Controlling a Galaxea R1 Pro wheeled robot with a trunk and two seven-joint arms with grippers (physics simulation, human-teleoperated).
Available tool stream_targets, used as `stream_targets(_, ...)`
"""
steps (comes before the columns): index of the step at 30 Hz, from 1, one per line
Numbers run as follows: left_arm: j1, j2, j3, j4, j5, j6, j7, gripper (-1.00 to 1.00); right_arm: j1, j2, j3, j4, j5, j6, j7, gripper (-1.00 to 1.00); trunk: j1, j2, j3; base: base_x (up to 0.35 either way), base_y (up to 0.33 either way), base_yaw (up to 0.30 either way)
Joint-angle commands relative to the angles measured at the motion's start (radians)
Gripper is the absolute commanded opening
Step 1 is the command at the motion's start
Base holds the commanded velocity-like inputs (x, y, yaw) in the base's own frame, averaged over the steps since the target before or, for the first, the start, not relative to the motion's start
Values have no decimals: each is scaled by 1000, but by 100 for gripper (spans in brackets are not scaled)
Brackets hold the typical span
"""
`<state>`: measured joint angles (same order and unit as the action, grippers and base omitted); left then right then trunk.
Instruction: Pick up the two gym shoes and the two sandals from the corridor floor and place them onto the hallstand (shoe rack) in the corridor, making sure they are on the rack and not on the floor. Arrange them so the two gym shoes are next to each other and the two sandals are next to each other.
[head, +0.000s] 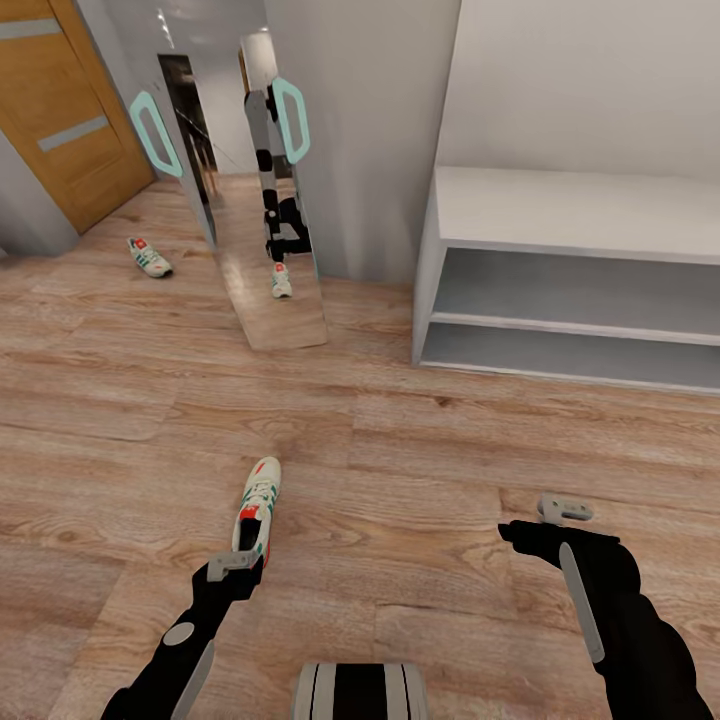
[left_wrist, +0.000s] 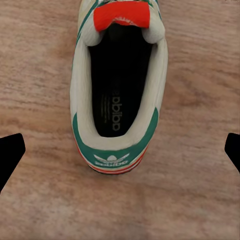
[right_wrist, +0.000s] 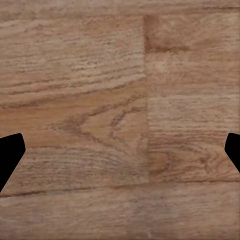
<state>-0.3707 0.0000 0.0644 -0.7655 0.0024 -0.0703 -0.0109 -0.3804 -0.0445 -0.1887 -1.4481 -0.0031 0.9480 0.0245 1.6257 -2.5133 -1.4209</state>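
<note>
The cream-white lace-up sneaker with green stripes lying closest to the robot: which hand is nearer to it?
Left. The left hand hangs open right over the sneaker's heel end on the wood-plank floor; the right hand is off to its right, over bare planks.

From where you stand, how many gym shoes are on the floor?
2. One gym shoe lies just ahead of the left tool. The other gym shoe sits far off by the wooden door. The mirror shows a reflected shoe, not a third.
</note>
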Motion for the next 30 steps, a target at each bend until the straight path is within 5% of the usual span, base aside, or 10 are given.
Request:
stream_targets(1, 0, 0, 0, 0, 0, 0, 0, 100, 0, 0, 0, 0, 0, 0, 0, 100, 0, 0, 0, 0, 0, 0)
stream_targets(25, -52, 0, 0, 36, -6, -1, -2, 100, 0, 0, 1, 0, 0, 0, 0, 100, 10, -5, -85, 0, 0, 0)
stream_targets(30, -59, 0, 0, 37, -7, -1, -2, 100, 0, 0, 1, 0, 0, 0, 0, 100, 10, -5, -85, 0, 0, 0)
